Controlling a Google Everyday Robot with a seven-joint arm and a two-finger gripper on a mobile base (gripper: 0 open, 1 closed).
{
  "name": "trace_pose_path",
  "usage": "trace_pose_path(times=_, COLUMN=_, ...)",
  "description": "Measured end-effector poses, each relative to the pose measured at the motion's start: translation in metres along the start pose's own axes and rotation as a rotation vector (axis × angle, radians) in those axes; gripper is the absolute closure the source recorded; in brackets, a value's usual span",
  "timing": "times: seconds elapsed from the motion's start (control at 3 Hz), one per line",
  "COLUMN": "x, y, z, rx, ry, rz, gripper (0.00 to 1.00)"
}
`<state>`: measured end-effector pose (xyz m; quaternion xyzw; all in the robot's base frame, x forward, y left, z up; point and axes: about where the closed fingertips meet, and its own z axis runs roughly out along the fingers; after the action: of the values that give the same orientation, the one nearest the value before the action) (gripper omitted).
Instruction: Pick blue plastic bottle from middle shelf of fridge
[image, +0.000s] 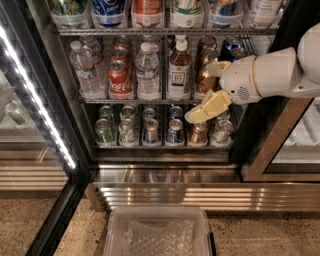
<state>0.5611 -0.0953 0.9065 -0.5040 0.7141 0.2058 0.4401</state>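
The fridge (250, 130) stands open in the camera view. The blue plastic bottle (179, 71), slim with dark tea, a white cap and a white label, stands upright on the middle shelf (100, 101), right of centre. My gripper (210, 89) reaches in from the right on a white arm. It is open, in front of the brown cans just right of the bottle. One pale finger (216, 68) is up by the cans. The other yellowish finger (205, 109) hangs down over the shelf's front edge. It holds nothing.
Clear water bottles (82, 70) (147, 72) and a red Coca-Cola can (119, 80) share the middle shelf. Short cans (175, 131) fill the lower tier. The open glass door with its light strip (35, 95) is at left. A clear plastic bin (157, 232) sits on the floor below.
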Motion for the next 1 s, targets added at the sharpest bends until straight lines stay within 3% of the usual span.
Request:
trace_pose_path(times=0.33, x=-0.021, y=-0.011, z=0.009, rx=0.043, ry=-0.070, rz=0.004, gripper=0.00)
trace_pose_path(times=0.67, x=-0.020, y=-0.011, z=0.009, rx=0.045, ry=-0.067, rz=0.004, gripper=0.00)
trace_pose_path(times=1.0, x=-0.018, y=-0.014, z=0.019, rx=0.064, ry=-0.104, rz=0.019, gripper=0.00)
